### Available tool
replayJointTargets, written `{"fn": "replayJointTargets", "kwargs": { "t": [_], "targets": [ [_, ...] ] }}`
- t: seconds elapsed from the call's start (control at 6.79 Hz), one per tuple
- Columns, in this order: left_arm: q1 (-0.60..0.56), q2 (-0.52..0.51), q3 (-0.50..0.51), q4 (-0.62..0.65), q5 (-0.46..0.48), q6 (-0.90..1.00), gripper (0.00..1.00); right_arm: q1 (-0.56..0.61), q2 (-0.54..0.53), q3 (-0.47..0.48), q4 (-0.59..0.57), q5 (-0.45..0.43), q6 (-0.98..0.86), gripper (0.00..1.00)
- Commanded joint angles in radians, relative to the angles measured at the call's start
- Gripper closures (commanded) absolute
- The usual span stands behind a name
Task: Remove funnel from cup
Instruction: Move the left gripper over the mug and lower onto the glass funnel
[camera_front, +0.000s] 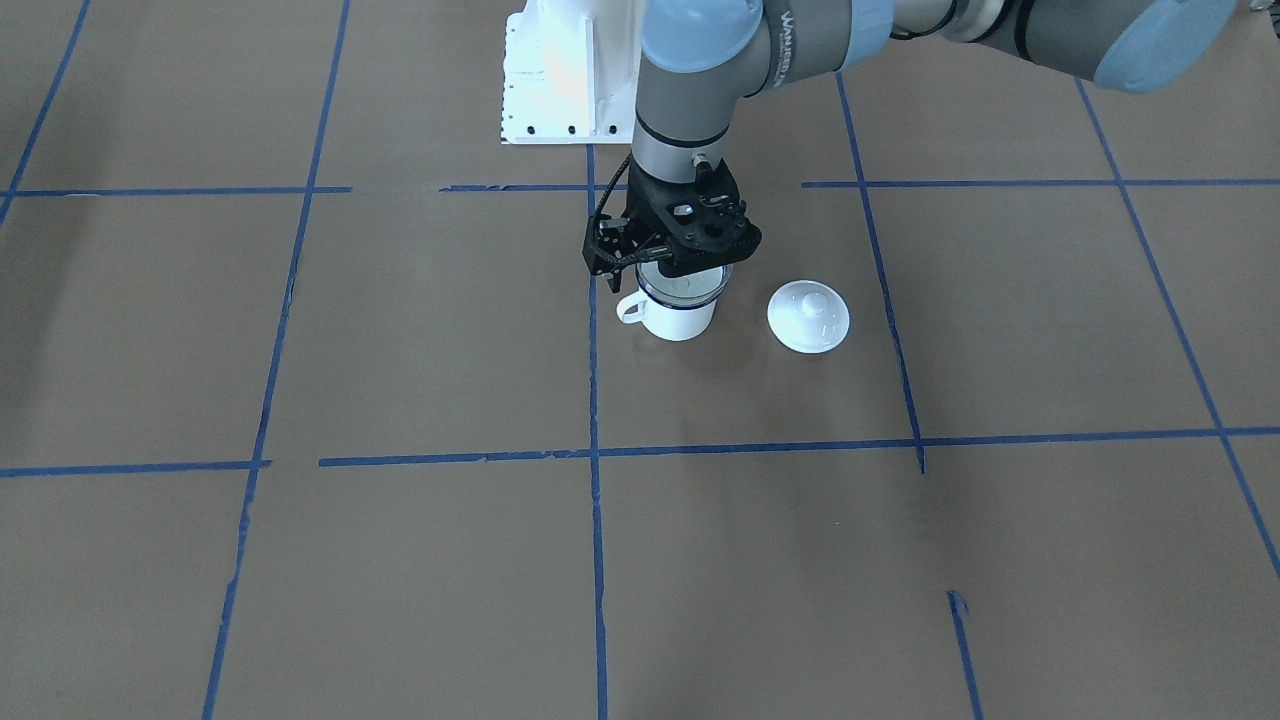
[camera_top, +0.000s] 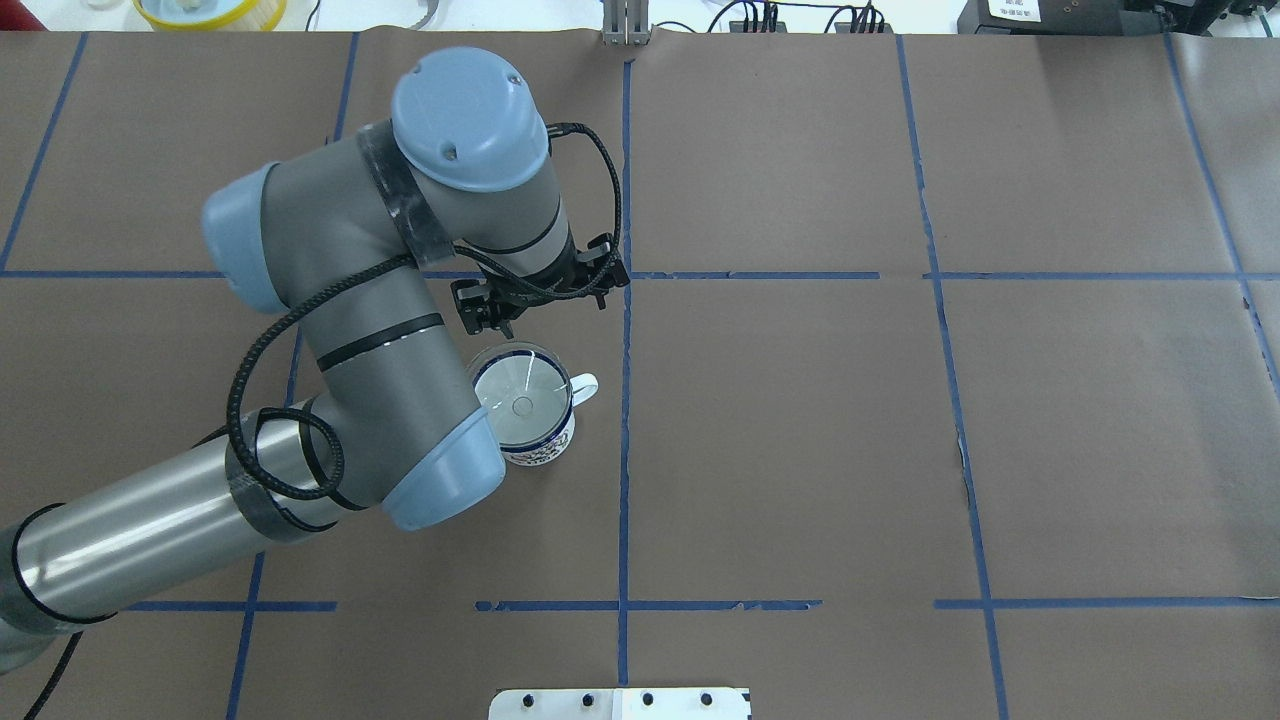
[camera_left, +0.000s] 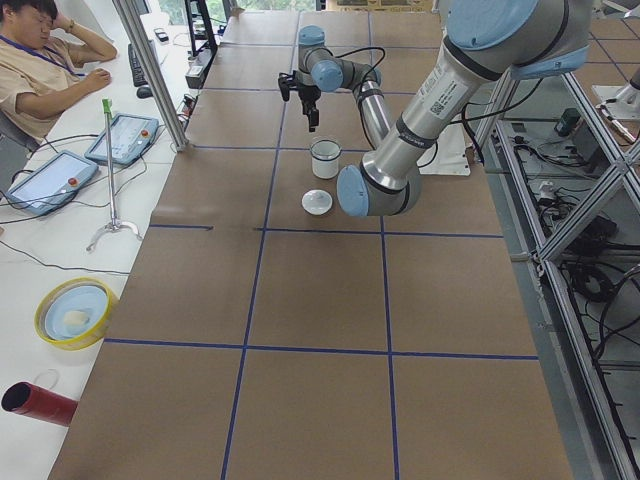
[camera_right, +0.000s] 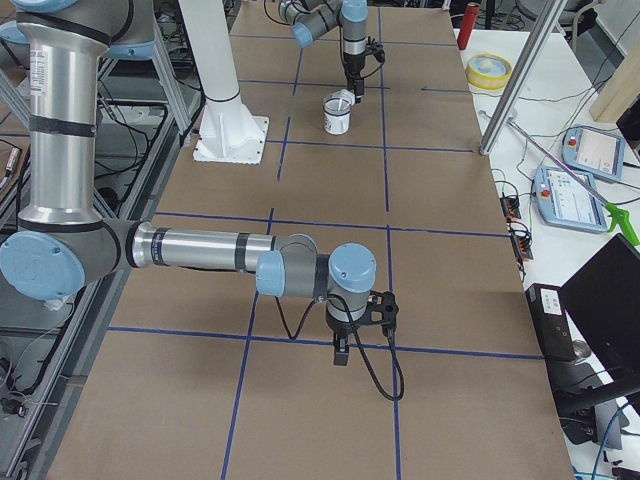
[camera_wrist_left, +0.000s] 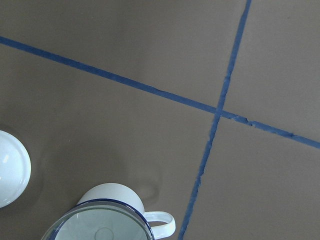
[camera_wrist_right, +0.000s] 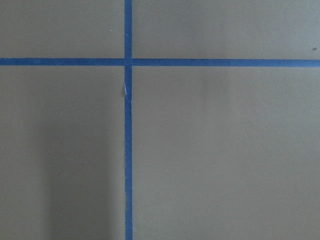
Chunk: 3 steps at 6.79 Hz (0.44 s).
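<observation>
- Lid (camera_front: 808, 316): white, round, knobbed. Lies flat on worktop (camera_front: 400, 350) just beside cup, on robot's left side, not touching it.
- L gripper (camera_top: 488, 322): hangs above worktop, over far-left edge of the funnel (camera_top: 521, 400) seen from overhead. Side view shows a gap betw. gripper tip and funnel rim. Fingers are spread wide open.
- Funnel: clear, sits upright in the cup (camera_top: 540, 452), wide rim resting on cup's dark blue rim, spout down inside. L wrist cam catches it at the bottom edge of its view.
- Cup: white, upright near worktop's middle, just left of a blue tape line (camera_top: 624, 450). Loop handle points right, toward that line; blue print on near wall.
- R gripper (camera_right: 340, 355): well apart from cup, high over worktop at robot's right end. Seen only from the side, fingers open. Its wrist cam shows only brown surface and a tape cross.
- Worktop: brown paper, blue tape grid.
- Room: operator (camera_left: 40, 60) seated at a white bench along the far side, w/ two tablets (camera_left: 125, 138), a yellow bowl (camera_left: 75, 312) and a red cylinder (camera_left: 40, 402).
</observation>
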Motion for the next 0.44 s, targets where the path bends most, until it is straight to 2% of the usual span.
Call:
{"fn": "replayJointTargets", "kwargs": {
  "t": [0.0,0.29],
  "targets": [
    [0.042,0.003,0.034,-0.001,0.026,-0.001,0.08,0.000,0.000,0.000,0.000,0.000,0.000,0.00],
    [0.064,0.009,0.047,-0.006,0.024,0.003,0.13,0.000,0.000,0.000,0.000,0.000,0.000,0.00]
  ]
}}
